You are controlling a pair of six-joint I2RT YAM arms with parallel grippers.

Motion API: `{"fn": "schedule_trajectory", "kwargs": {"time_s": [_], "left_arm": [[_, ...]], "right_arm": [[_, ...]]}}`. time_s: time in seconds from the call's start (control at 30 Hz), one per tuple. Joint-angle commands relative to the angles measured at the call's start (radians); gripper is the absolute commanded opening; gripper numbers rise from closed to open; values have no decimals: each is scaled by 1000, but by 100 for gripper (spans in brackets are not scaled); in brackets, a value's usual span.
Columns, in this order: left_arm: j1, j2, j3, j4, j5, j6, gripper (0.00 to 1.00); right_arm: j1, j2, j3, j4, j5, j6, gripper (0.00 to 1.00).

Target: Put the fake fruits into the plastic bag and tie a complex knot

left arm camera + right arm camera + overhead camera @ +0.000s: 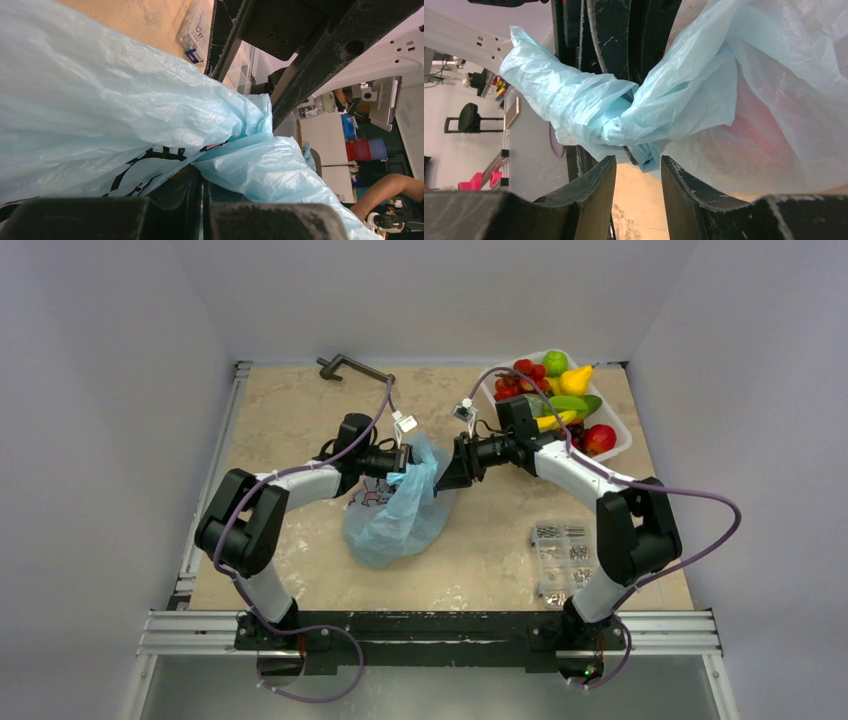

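Note:
The light-blue plastic bag (398,515) lies mid-table, its top pulled up between both grippers. My left gripper (403,462) is shut on a fold of the bag (100,110); in the left wrist view its jaws (202,175) pinch the film by the dark print. My right gripper (441,477) is open. In the right wrist view its fingertips (638,165) stand on either side of the lower end of a twisted, knotted bunch of bag (619,125). A reddish shape (769,135) shows through the film. Fake fruits (560,400) lie in the white tray.
The white tray (618,440) stands at the back right, behind my right arm. A clear box of metal screws (562,560) lies at the front right. A dark clamp (345,366) sits at the back edge. The left arm's cable arcs over the arm itself.

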Motion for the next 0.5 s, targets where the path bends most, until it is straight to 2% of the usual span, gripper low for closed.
{"fn": "schedule_trajectory", "kwargs": {"time_s": [0.0,0.17,0.27,0.47], "left_arm": [[-4,-12,16,43,26,13,0],[-3,-16,14,43,28,17,0],[-4,-17,12,46,31,17,0],[5,-32,5,33,26,30,0]], "right_arm": [[23,15,16,105,-21,57,39],[39,27,15,150,-11,98,39],[45,34,19,182,-12,126,34],[45,29,33,110,-30,57,0]]}}
